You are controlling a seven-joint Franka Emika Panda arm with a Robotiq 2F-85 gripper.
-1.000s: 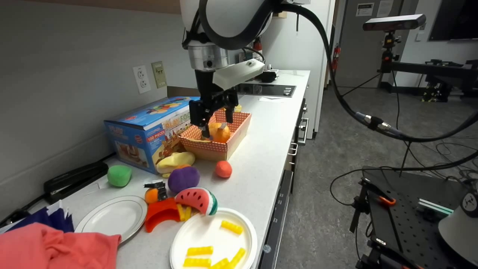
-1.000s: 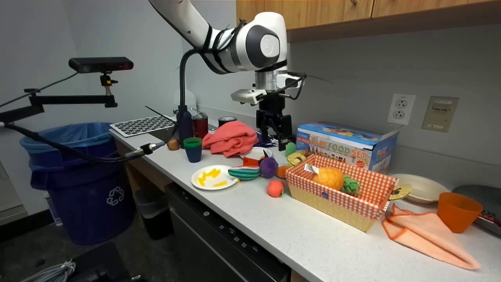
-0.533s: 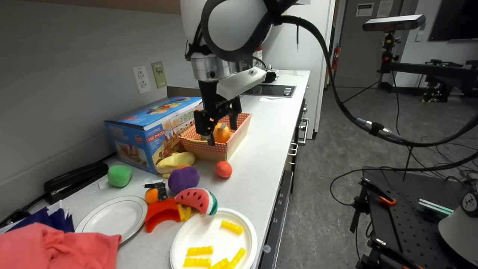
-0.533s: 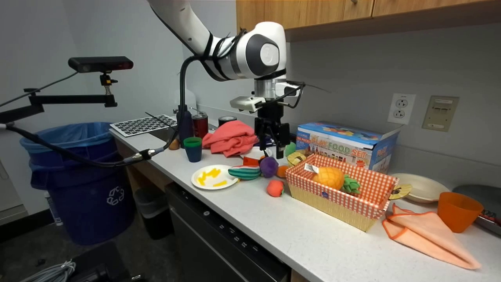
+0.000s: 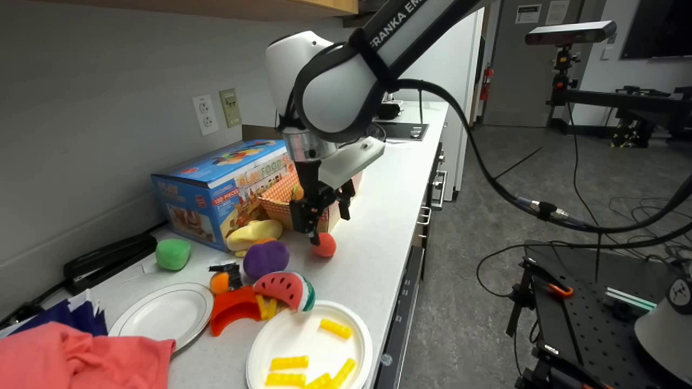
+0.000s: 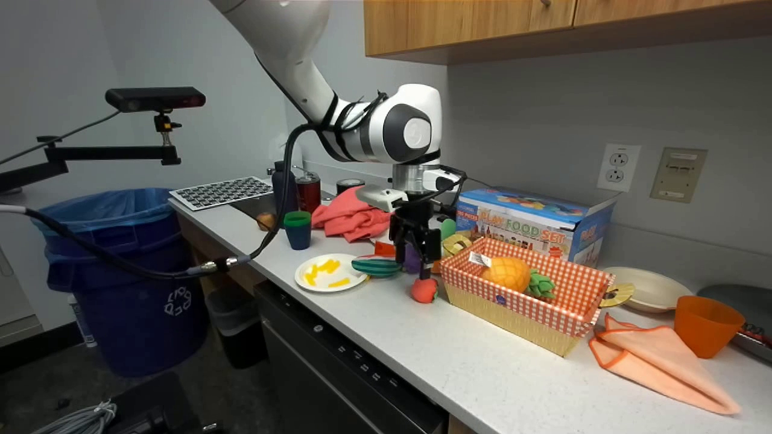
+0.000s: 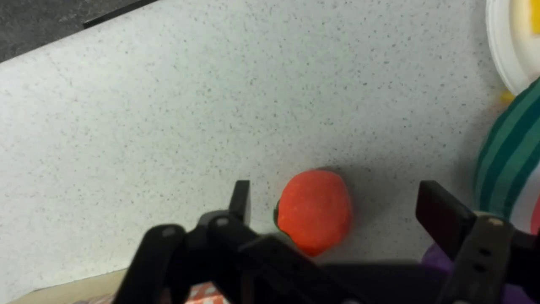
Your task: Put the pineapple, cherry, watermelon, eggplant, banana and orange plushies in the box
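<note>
The cherry (image 7: 314,211) sits on the tabletop (image 7: 168,118) between the spread fingers (image 7: 443,215) of the tool (image 7: 335,192), nearer one than the other, with bare surface showing to either side. That is what has changed in the last second: the tool has come down from well above and shifted over the cherry, which has itself stayed put. Its fingers are parted wide and hold nothing. How low the tips reach against the fruit is hard to judge from these angles. For the task, this looks like the run-up to picking the cherry, and a little more lowering and then a squeeze is the likely need.

Just past one finger come the eggplant (image 5: 266,260) and the watermelon (image 5: 285,290), so going lower could nudge either. The near end of the box (image 6: 511,318) stands close by the other finger, with the orange (image 6: 435,264) lying between it and the eggplant. Beyond, well inside that box, lies the pineapple (image 6: 506,274), unmoved and the only task fruit showing in there, so most of the work seems still ahead, and behind that stands the blue printed carton (image 6: 531,226), no part of the job
</note>
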